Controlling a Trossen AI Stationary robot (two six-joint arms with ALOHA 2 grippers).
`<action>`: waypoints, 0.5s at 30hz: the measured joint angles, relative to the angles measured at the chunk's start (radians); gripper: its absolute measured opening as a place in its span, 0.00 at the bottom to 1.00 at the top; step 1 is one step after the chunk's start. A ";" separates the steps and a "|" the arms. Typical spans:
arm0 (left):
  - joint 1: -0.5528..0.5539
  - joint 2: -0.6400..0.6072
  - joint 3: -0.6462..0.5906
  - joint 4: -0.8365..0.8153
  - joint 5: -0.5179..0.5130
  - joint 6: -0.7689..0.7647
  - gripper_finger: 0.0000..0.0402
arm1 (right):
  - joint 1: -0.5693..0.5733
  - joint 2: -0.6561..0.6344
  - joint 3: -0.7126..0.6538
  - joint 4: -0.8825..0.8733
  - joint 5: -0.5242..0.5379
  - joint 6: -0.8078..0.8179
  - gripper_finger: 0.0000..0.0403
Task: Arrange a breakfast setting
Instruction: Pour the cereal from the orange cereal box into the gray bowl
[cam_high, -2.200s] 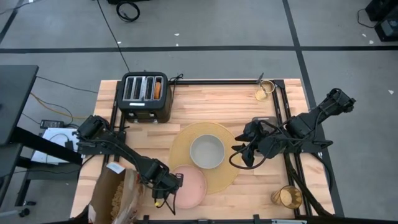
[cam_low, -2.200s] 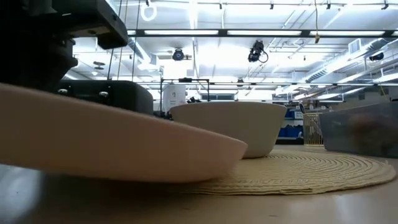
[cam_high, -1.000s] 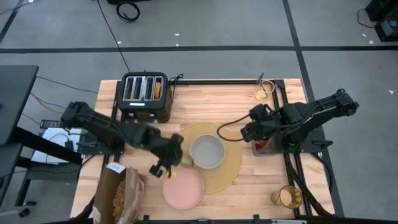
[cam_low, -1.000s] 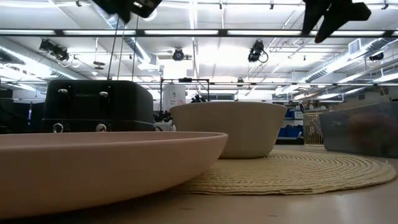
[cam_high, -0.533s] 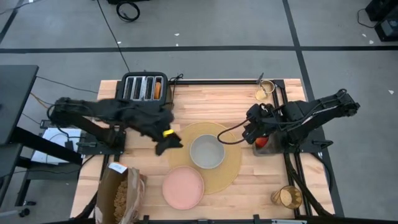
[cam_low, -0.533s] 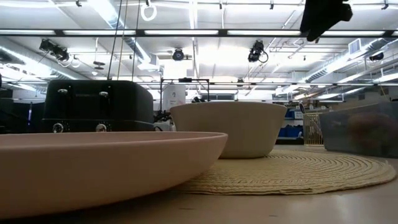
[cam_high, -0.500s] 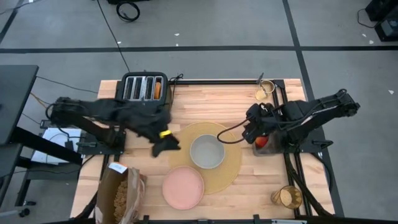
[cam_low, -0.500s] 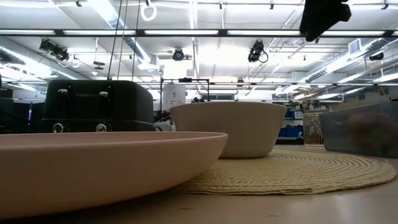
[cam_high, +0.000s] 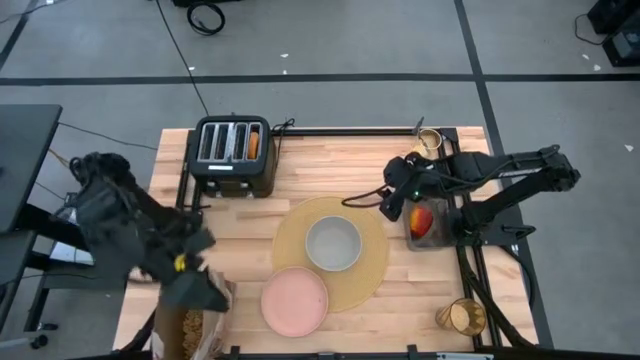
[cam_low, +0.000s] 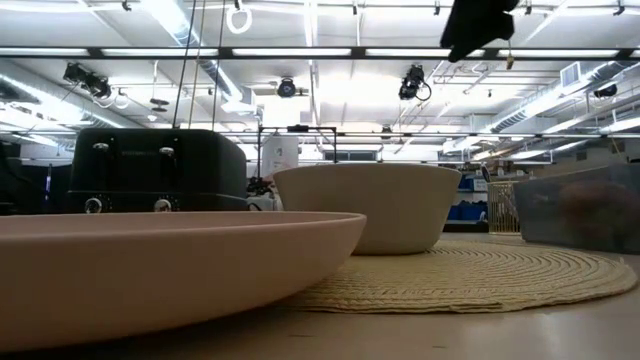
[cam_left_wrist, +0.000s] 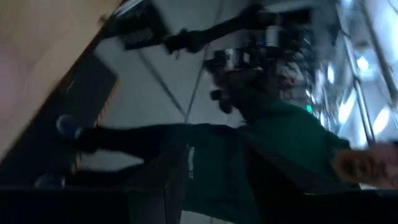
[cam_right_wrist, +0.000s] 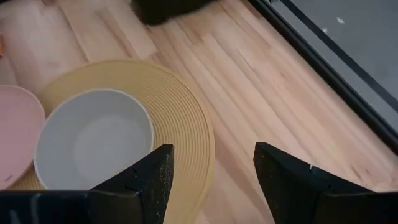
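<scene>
The tan placemat lies mid-table with the grey-green bowl standing on it. The pink plate rests on the placemat's near-left edge and the table. The red-and-yellow mango sits in a clear box at the right. The amber tumbler stands at the near right corner. A toast round sticks up from the toaster. My right gripper hangs open and empty above the placemat's right edge, left of the mango. My left gripper is blurred over the near left corner.
A brown paper bag stands at the near left corner under my left arm. A small jar stands at the far right. The clear box holds the mango. A person in green shows in the left wrist view.
My left arm has swung fast from beside the bowl, near the toaster, toward the table's near left corner, over the paper bag. My right gripper has shifted a little toward the table's far side, uncovering the mango. Plate, bowl and placemat have stayed put.
</scene>
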 joint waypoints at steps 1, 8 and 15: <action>-0.029 0.012 0.000 -0.030 -0.028 -0.064 0.40 | -0.009 0.000 0.000 0.014 -0.009 -0.019 0.57; -0.164 0.088 -0.002 -0.279 -0.050 -0.503 0.40 | -0.065 0.000 0.000 0.081 -0.054 -0.112 0.57; -0.188 0.138 0.035 -0.325 0.071 -0.657 0.36 | -0.106 0.000 0.000 0.090 -0.130 -0.137 0.57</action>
